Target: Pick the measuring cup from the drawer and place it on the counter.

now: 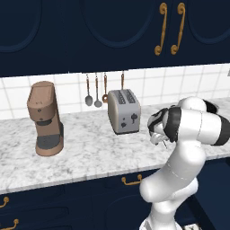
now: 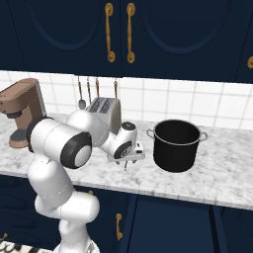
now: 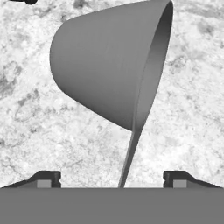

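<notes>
The gripper (image 3: 112, 177) is wide open and holds nothing. The measuring cup (image 3: 109, 61) lies on its side on the counter (image 3: 39, 127), its thin handle running back between the fingertips (image 3: 47, 178). Risk: the rounded bowl may roll. A sideways retreat could catch the handle and drag the cup. A straight upward retreat avoids this.

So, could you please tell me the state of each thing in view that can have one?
gripper: open, fingers apart on either side of the cup's handle.
measuring cup: released, lying on its side on the counter.
black pot: upright, no lid.
toaster: upright, slots empty.
coffee machine: upright.
</notes>
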Robot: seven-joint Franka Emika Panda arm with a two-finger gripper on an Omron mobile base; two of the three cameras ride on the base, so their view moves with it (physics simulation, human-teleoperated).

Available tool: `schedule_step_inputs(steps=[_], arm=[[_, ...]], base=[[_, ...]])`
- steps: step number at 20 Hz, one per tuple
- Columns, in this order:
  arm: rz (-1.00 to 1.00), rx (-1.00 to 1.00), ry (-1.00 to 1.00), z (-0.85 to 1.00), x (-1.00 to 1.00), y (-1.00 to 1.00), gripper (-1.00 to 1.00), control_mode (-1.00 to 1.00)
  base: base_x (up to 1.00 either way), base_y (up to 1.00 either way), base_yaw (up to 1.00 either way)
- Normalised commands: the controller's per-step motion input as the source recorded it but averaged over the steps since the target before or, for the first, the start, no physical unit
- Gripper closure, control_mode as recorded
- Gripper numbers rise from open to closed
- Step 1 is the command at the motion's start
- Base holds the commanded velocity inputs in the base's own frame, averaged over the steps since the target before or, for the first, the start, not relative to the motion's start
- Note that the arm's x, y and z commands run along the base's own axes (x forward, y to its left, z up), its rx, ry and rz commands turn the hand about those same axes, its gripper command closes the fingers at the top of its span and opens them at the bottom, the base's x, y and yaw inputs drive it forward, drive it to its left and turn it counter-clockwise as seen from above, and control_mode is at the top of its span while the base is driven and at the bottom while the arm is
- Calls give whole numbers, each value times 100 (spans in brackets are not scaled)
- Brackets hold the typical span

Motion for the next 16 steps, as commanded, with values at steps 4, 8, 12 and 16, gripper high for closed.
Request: schedule_step_inputs(steps=[4,8,12,16], arm=[[0,0,-2,36,0,0,-100,-100],[0,0,-5,100,-32,0,-100,-100],[0,-1,-6,98,-87,34,-100,-100],[0,-4,-2,88,-68,97,-100,-100]], base=[[0,0,0],[0,0,0],[0,0,0],[0,0,0]])
